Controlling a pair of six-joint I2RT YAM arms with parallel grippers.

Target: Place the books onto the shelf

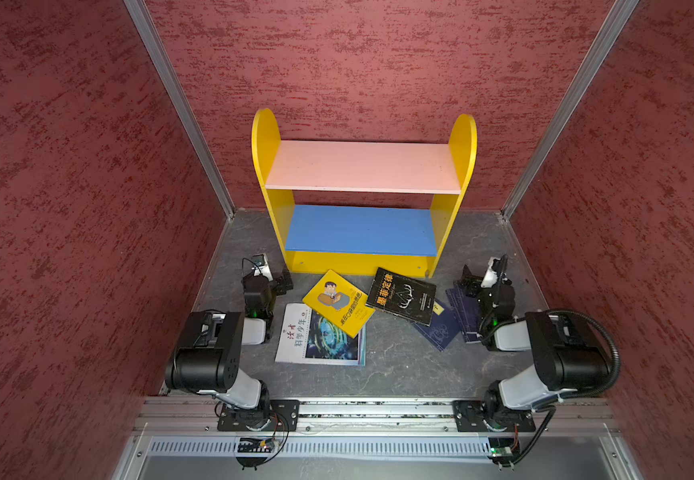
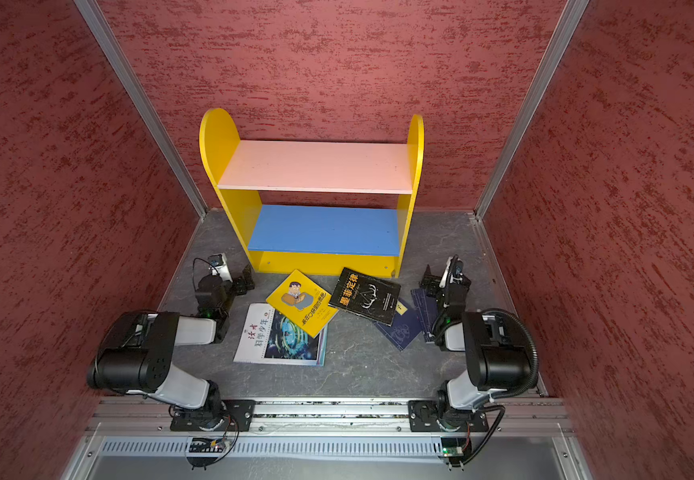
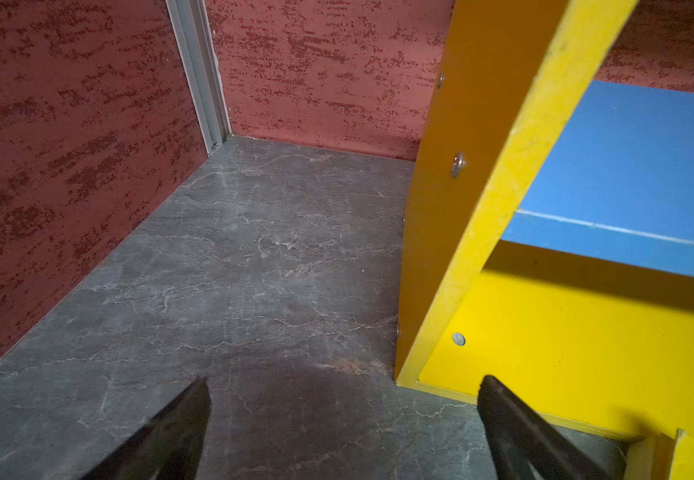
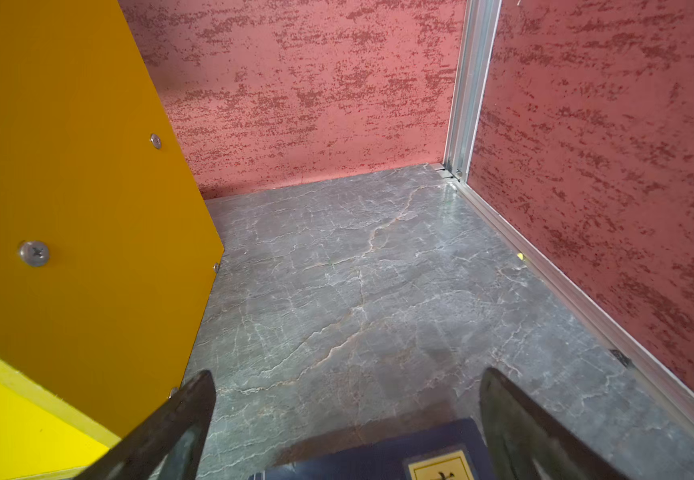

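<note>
Five flat books lie mid-desk on the grey marbled desk (image 1: 399, 365), just before the yellow-sided two-tier wooden shelf (image 1: 362, 166) at its far edge. Its boards are bare. Best to start with an uppermost one, the yellow cartoon-cover book (image 1: 339, 302), pinched by a free edge. The left gripper (image 3: 343, 386) and right gripper (image 4: 347, 378) are spread wide and empty, the right above a navy yellow-labelled book (image 4: 378, 457).

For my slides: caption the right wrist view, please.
Open right gripper above a navy book, beside the yellow shelf.

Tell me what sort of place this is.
Likely a staged robot test cell, not a real room: red textured panels in aluminium framing on three sides, a mounting rail along the front, a small shelf.
</note>
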